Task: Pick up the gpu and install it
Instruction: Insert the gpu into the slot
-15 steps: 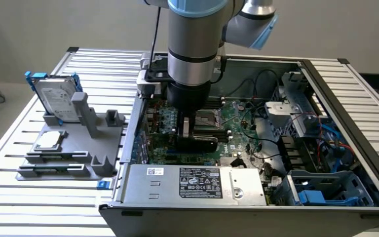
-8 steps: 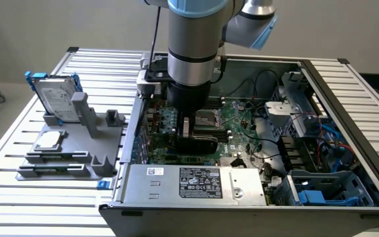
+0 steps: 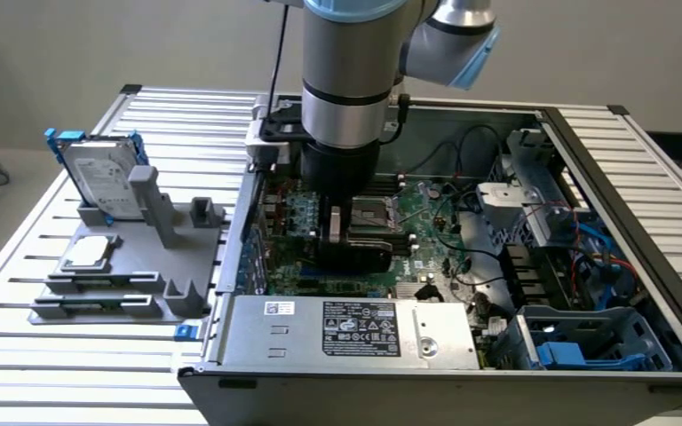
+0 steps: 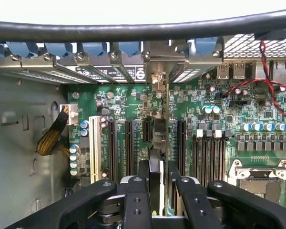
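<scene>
The gpu [image 4: 158, 138] stands edge-on between my fingers [image 4: 143, 174], a thin card running away from the camera toward the case's rear wall. Its silver end bracket [image 4: 155, 71] sits among the rear slot covers. The card's lower edge is down at the black expansion slots of the green motherboard [image 4: 128, 98]; whether it is seated I cannot tell. My gripper [image 4: 156, 168] is shut on the card. In the exterior view the gripper [image 3: 344, 222] reaches down inside the open computer case [image 3: 625, 177], with the card's black cover [image 3: 359, 257] just below it.
Inside the case are a CPU socket [image 4: 260, 183], red wires [image 4: 271, 71], the power supply [image 3: 353, 328] and a blue drive cage [image 3: 578, 342]. On the exterior view's left, a grey holder [image 3: 139, 257] carries the hard drive in its blue frame [image 3: 99, 173] and memory sticks [image 3: 92, 306].
</scene>
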Controlling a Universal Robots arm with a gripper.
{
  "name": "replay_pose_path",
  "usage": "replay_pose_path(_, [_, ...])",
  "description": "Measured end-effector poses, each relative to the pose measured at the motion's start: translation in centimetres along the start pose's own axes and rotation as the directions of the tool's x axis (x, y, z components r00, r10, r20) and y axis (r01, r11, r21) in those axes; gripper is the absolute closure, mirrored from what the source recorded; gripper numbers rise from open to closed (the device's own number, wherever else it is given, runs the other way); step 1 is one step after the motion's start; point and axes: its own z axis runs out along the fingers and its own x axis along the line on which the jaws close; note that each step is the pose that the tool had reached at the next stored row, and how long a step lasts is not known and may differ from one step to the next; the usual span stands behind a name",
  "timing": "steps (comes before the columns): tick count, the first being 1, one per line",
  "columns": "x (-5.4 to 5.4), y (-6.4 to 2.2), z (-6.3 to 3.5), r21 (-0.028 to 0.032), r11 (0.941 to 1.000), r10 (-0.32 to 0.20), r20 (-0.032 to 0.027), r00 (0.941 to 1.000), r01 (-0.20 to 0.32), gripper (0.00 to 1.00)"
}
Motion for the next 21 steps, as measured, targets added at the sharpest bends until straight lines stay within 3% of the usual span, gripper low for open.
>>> replay_pose_path(3, [0.00, 0.00, -0.03, -0.0001, 1.0000, 0.000, 0.0051, 1.0000, 0.000, 0.74])
replay_pose_path(10, [-0.01, 0.00, 0.05, 0.0002, 1.0000, -0.001, 0.0254, 0.9997, 0.001, 0.74])
replay_pose_path(21, [-0.01, 0.08, 0.85, -0.0001, 1.0000, -0.001, 0.0348, 0.9994, 0.001, 0.74])
